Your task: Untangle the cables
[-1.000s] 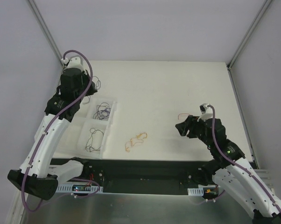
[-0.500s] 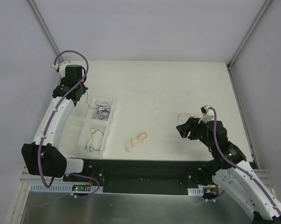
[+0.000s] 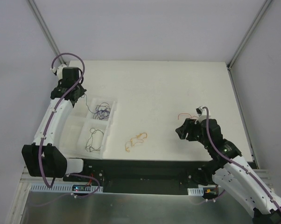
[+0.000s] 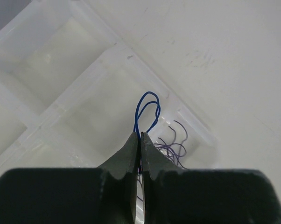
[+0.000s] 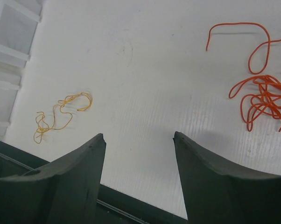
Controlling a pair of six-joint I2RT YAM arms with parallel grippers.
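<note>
My left gripper (image 4: 140, 135) is shut on a thin blue wire (image 4: 147, 112), whose loop sticks out past the fingertips above a white compartment tray (image 4: 61, 56). Purple wires (image 4: 173, 144) lie in the compartment below. In the top view the left gripper (image 3: 76, 94) hovers at the tray's far left corner. My right gripper (image 5: 139, 136) is open and empty above bare table. A bundle of orange-red wires (image 5: 262, 95) lies ahead to its right, a yellow wire curl (image 5: 61, 112) to its left. In the top view the right gripper (image 3: 181, 130) sits just near the red wires (image 3: 185, 115).
The tray (image 3: 108, 133) stands at the left; one compartment holds purple and dark wires (image 3: 102, 111), a nearer one a black wire (image 3: 94, 137). The yellow curl (image 3: 136, 140) lies mid-table near the front edge. A dark rail (image 3: 145, 170) runs along the near edge.
My left arm has swung down and to the left, carrying the thin wire to the tray's far corner. My right gripper has moved slightly lower.
</note>
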